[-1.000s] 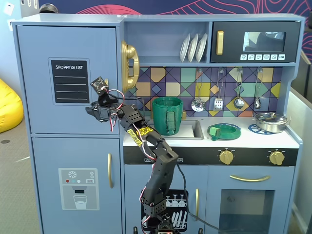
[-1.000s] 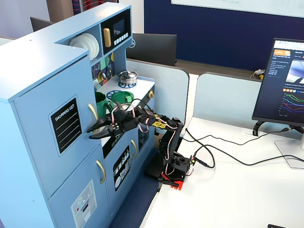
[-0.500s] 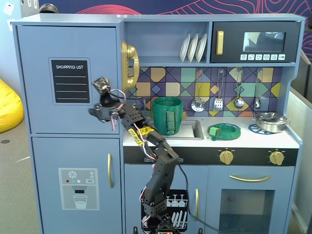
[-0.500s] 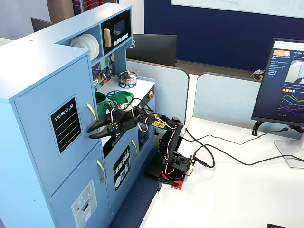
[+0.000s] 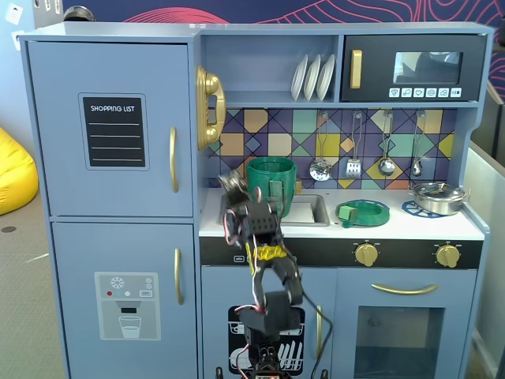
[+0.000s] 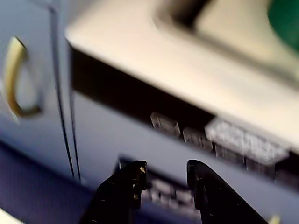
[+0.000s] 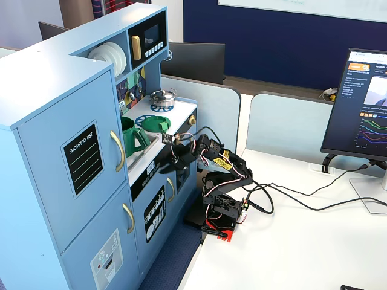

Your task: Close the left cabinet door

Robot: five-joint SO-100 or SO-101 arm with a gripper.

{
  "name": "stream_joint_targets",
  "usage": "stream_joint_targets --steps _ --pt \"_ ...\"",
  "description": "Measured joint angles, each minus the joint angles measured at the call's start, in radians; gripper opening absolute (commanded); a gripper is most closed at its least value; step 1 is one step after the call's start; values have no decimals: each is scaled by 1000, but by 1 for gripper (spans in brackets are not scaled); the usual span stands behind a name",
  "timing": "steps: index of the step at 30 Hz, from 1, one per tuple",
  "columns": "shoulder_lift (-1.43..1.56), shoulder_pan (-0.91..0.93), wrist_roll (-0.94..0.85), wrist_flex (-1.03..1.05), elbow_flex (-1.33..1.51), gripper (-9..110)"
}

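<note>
The left cabinet door (image 5: 110, 79) is a light-blue panel with a black "SHOPPING LIST" label (image 5: 114, 131) and a curved gold handle (image 5: 173, 159). It sits flush with the cabinet front in both fixed views, also seen from the side (image 7: 60, 130). My gripper (image 5: 234, 192) is to the right of that door, in front of the white counter edge (image 5: 237, 229), and also shows in the other fixed view (image 7: 169, 161). In the wrist view my gripper (image 6: 167, 170) is open and empty, facing the black strip under the counter. A blurred gold handle (image 6: 13, 77) is at the left; I cannot tell whose door it is.
Below is a blue door with a water-dispenser graphic (image 5: 126, 304). A green pitcher (image 5: 271, 185) stands in the sink, a green lid (image 5: 362, 212) and a pot (image 5: 435, 197) are on the counter. A gold phone (image 5: 208, 106) hangs beside the door. A monitor (image 7: 360, 103) and cables (image 7: 302, 196) are on the white table.
</note>
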Motion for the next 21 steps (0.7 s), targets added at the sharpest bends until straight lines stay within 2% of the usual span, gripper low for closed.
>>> stream_joint_targets --steps 11,16,21 --pt "368 236 110 178 558 0" --pt "476 255 202 247 744 0" --pt "495 255 244 259 795 0"
